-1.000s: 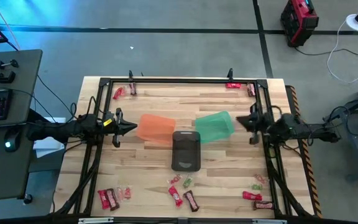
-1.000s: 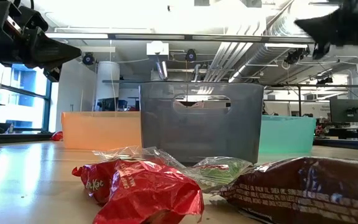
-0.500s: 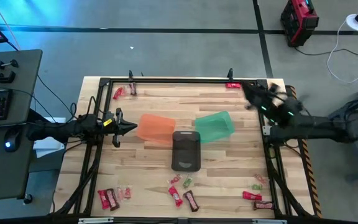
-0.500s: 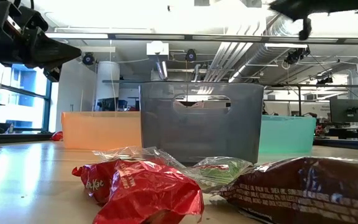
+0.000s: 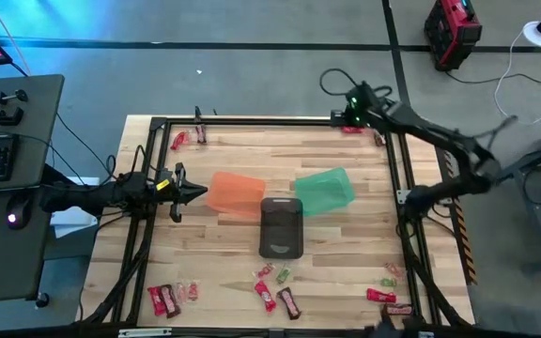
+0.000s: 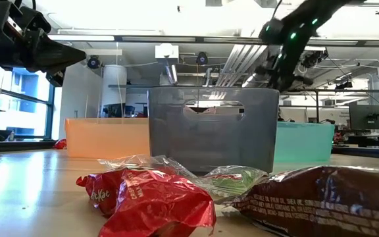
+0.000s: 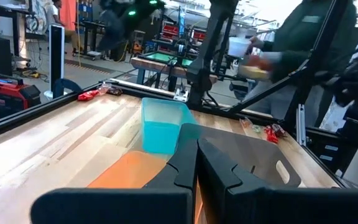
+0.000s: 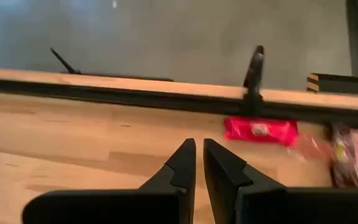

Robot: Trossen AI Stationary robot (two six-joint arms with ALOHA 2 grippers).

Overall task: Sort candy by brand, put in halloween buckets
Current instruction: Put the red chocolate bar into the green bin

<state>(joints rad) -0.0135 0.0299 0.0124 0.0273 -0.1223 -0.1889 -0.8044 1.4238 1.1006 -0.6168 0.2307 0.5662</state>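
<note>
Left of the grey bucket point(image 5: 281, 227), the left pincer point(image 5: 198, 193) hovers pressed together beside the orange bucket point(image 5: 234, 193). Right of it lies the green bucket point(image 5: 324, 190). Far beyond, the right pincer point(image 8: 199, 163), nearly closed and empty, faces a red candy point(image 8: 260, 130) at the desk point(image 5: 224, 253) edge.

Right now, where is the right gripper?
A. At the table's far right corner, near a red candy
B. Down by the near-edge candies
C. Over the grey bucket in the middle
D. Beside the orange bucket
A: the high view puts the right gripper at the far right corner, and its wrist view shows the red candy lying just ahead by the frame rail.
</note>
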